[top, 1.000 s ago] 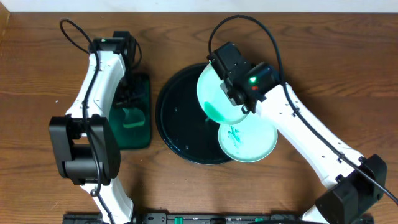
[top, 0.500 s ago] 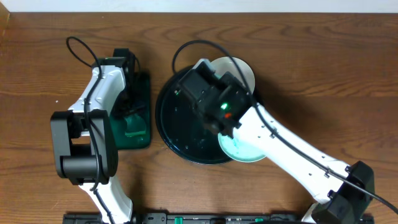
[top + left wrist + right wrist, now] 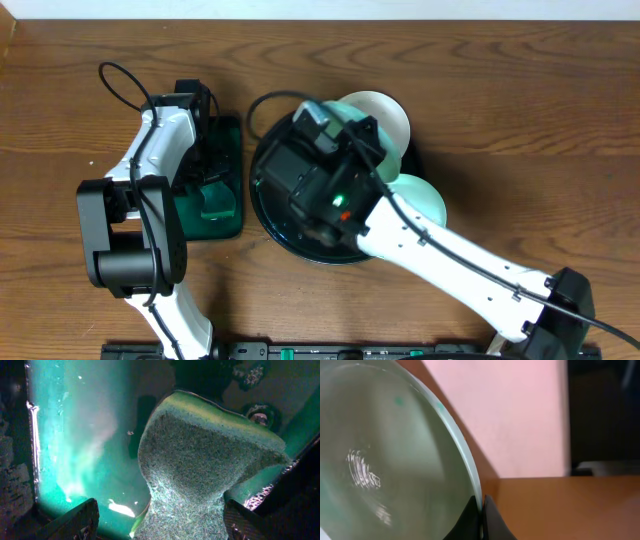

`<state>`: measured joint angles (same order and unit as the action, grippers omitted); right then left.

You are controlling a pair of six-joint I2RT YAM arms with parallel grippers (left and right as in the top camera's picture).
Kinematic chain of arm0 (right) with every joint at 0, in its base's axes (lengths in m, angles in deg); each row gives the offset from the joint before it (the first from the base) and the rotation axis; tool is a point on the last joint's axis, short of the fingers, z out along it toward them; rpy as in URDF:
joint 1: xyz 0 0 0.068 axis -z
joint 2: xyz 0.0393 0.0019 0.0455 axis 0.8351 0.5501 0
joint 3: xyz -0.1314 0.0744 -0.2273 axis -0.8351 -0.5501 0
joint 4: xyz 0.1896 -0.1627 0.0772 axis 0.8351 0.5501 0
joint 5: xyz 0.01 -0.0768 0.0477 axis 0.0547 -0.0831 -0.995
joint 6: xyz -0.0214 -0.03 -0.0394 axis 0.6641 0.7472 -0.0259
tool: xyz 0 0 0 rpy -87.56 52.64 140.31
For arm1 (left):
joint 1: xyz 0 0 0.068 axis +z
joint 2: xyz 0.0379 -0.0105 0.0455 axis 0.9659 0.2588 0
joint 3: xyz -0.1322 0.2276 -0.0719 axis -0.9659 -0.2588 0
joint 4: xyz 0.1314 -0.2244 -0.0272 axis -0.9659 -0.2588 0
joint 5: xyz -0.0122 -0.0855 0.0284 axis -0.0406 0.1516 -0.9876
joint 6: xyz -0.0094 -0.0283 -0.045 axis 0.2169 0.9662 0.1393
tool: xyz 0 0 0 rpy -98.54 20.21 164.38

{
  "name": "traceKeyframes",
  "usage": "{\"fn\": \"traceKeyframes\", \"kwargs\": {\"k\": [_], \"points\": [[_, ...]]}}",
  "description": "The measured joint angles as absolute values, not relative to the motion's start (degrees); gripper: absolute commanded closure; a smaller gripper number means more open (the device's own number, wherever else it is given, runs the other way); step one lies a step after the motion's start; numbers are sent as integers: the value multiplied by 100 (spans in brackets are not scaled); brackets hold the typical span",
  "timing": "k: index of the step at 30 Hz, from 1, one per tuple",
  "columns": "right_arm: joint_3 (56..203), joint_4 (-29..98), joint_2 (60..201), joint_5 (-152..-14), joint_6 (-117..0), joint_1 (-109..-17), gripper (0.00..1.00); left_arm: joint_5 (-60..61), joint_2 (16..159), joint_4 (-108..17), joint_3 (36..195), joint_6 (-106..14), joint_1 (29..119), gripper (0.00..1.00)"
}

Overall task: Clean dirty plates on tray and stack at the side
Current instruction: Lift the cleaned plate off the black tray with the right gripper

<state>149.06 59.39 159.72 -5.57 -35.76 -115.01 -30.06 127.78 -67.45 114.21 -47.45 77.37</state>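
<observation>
Now, held plate: pale green, pinched by its rim; it is seen over the tray's upper-right rim, and small teal specks are seen near its edge.
Second plate: pale teal in tint; it is placed at the tray's right rim and partly covered by the right arm.
Tray: black and glossy, set on the table; much of its middle is hidden by the right arm.
Right gripper: its fingertips are closed to a narrow pinch on the held plate's rim, above the tray's upper right part.
Left gripper: it is held left of the tray, over the green tray; its fingers are spread wide, with the sponge between them. A gap is seen between one finger and the sponge.
Sponge: green, with a coarse scouring face turned to the wrist camera; it is placed in the green tray.
Green tray: rectangular, just beside the tray's left rim; its wet floor is lit bright teal in the left wrist view.
</observation>
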Motion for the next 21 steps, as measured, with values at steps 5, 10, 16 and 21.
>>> {"fn": "traceKeyframes", "kwargs": {"k": [5,10,16,21], "points": [[14906,5694,15972,29,-3108,-11928,99,-3006,12778,-6745,11421,-4745,7737,20],[14906,5532,15972,326,-2798,-12144,99,-3006,12778,-6745,11421,-4745,7737,20],[14906,5576,15972,258,-2723,-12070,99,-3004,12778,-6747,11421,-4745,7737,20],[14908,5683,15974,7,-2872,-12048,99,-3004,12778,-6731,11421,-4745,7737,20]]}}
